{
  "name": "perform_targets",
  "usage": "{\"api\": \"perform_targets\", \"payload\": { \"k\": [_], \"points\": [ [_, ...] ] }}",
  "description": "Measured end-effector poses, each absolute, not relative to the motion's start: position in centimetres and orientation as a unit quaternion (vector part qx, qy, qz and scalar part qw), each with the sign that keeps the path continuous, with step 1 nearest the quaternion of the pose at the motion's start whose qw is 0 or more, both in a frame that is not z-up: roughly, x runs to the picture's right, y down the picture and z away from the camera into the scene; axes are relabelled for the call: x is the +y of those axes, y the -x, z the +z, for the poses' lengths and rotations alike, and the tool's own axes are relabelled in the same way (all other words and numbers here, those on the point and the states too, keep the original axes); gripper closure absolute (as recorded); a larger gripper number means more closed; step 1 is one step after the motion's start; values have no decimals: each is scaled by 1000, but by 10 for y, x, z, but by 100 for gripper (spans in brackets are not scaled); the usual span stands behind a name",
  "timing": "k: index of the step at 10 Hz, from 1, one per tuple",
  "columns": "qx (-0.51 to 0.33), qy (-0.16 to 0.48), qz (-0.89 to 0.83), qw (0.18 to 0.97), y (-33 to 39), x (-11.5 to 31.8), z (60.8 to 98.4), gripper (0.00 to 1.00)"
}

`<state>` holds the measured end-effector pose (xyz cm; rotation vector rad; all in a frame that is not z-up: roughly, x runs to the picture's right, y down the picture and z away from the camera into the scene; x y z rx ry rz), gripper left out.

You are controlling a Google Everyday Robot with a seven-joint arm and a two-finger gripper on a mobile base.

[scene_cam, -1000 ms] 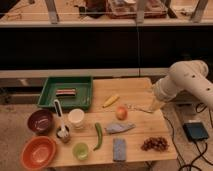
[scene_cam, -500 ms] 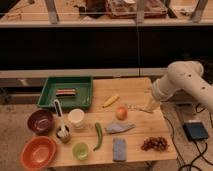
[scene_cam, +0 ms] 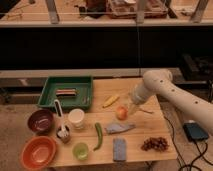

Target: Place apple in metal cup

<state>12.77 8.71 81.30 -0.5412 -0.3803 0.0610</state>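
Hovering with the gripper (scene_cam: 131, 106) just up and right of the apple (scene_cam: 120, 112), resting on the wooden table (scene_cam: 147, 127) about mid-way. Can't tell if clenched or released, or if touching the fruit at all. Looks like early days: no lift, no carry done yet. Spotted the metal cup (scene_cam: 63, 134) well off to the left, past the cream cup (scene_cam: 76, 119), with a white utensil (scene_cam: 58, 114) poking out. Left to do, probably: grab, haul across, drop in.

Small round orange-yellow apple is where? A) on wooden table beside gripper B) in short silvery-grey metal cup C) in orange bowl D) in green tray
A: the small round orange-yellow apple sits on the wooden table right beside the gripper, well apart from the short silvery-grey metal cup.
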Motion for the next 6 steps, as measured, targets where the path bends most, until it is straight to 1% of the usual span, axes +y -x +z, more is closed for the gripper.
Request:
{"api": "perform_targets", "payload": {
  "k": [2,6],
  "points": [
    [-196,275,27,941,-120,92,833,35],
    [-196,277,40,940,-135,92,829,35]
  ]
}}
